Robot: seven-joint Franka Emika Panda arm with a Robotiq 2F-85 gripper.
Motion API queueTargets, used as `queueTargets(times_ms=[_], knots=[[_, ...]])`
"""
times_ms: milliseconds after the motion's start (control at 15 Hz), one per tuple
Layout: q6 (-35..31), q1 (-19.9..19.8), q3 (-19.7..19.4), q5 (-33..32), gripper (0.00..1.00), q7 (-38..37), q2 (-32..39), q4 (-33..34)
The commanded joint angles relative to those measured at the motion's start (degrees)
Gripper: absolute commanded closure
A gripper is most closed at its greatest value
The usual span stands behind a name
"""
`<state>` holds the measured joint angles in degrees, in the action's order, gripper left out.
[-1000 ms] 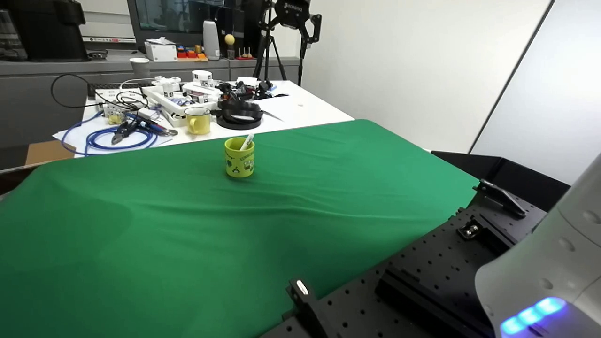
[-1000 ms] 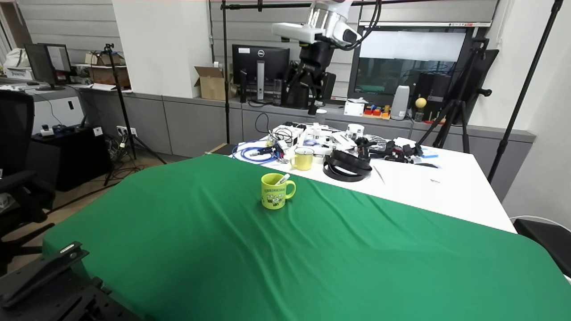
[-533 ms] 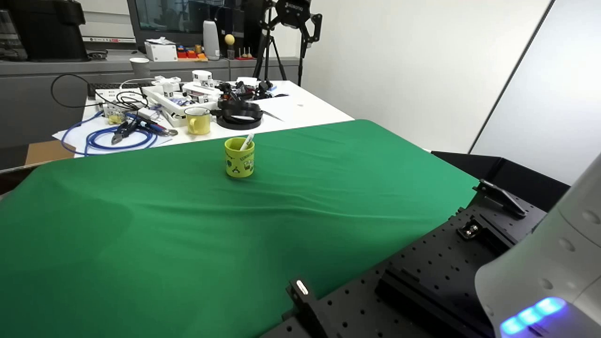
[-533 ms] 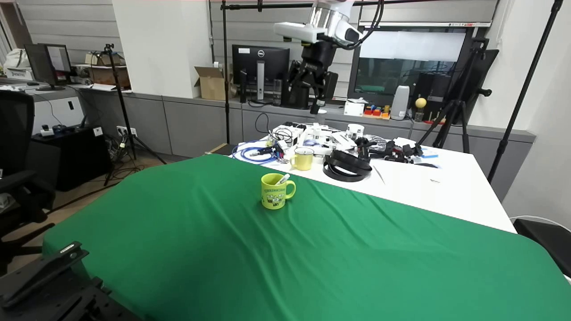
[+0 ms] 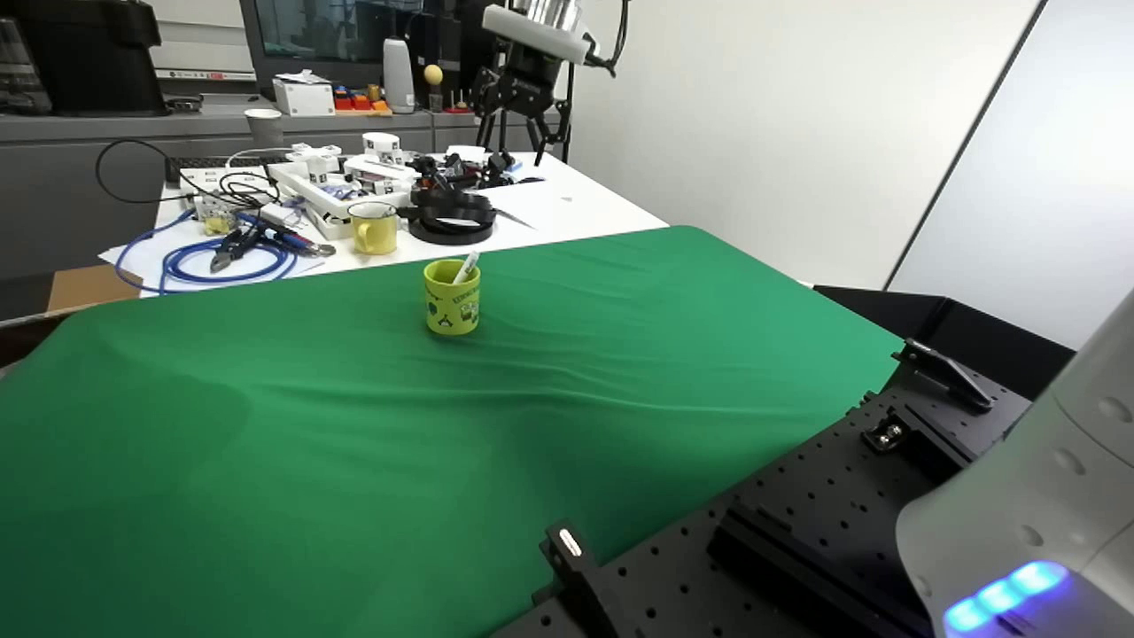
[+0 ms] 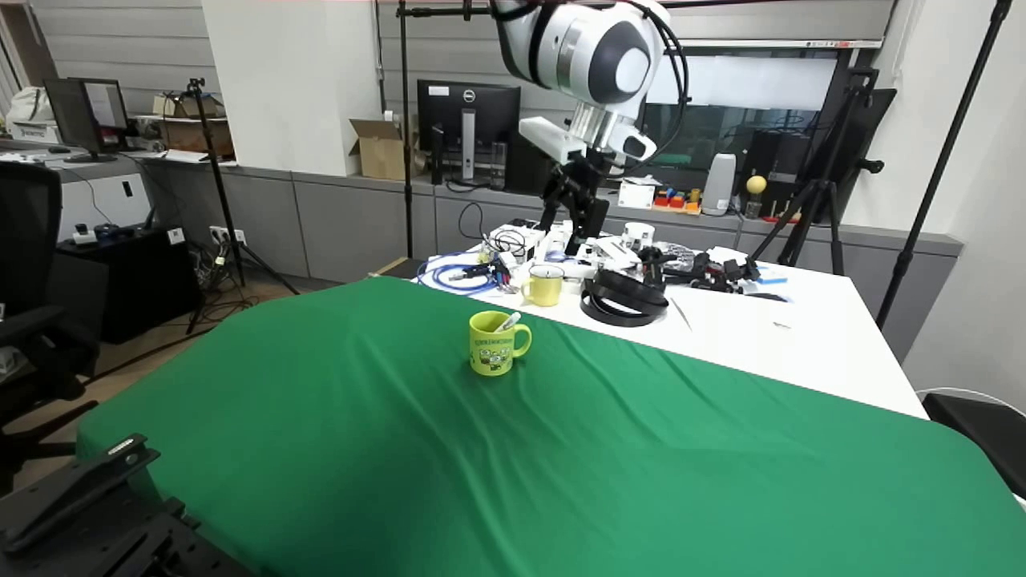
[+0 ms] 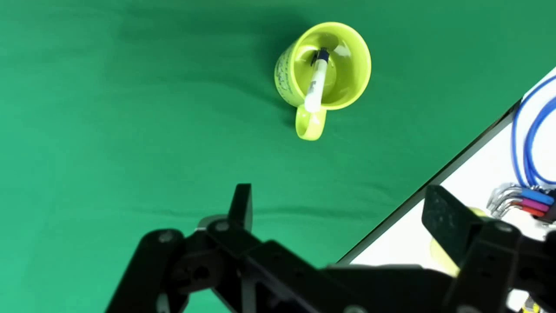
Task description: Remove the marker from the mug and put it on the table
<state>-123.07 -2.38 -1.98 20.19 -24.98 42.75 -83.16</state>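
The yellow-green mug (image 5: 452, 306) stands upright on the green-covered table (image 5: 372, 461), and shows in both exterior views (image 6: 490, 351). The marker (image 7: 316, 84) leans inside the mug (image 7: 284, 80) in the wrist view. It has a white body and a dark blue end down in the mug. Its white end rests at the rim above the handle, and pokes out in both exterior views (image 5: 466, 268) (image 6: 508, 321). My gripper (image 7: 339, 193) is open and empty, raised in the air. In the wrist view the mug lies ahead of the fingertips, apart from them.
A white table (image 6: 769, 344) adjoins the green one. It holds a paler yellow cup (image 6: 544, 286), a black coiled strap (image 6: 624, 298), blue cable (image 5: 226, 266), pliers (image 5: 235, 246) and white boxes. A black perforated base plate (image 5: 753, 532) lies along the robot's side.
My arm and gripper have come down in both exterior views, and more of the wrist shows. In an exterior view the gripper has also shifted slightly right. The mug and marker have not moved.
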Motion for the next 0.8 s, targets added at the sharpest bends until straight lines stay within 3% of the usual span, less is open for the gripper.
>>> queueTargets(times_ms=[0,333,733], knots=[[2.1,0.1,0.5,2.9,0.0,-7.8,9.8,11.7],[8.6,0.5,0.3,2.8,0.0,-15.7,16.4,17.4],[16.1,-0.5,0.9,3.2,0.0,-20.1,18.8,19.1]])
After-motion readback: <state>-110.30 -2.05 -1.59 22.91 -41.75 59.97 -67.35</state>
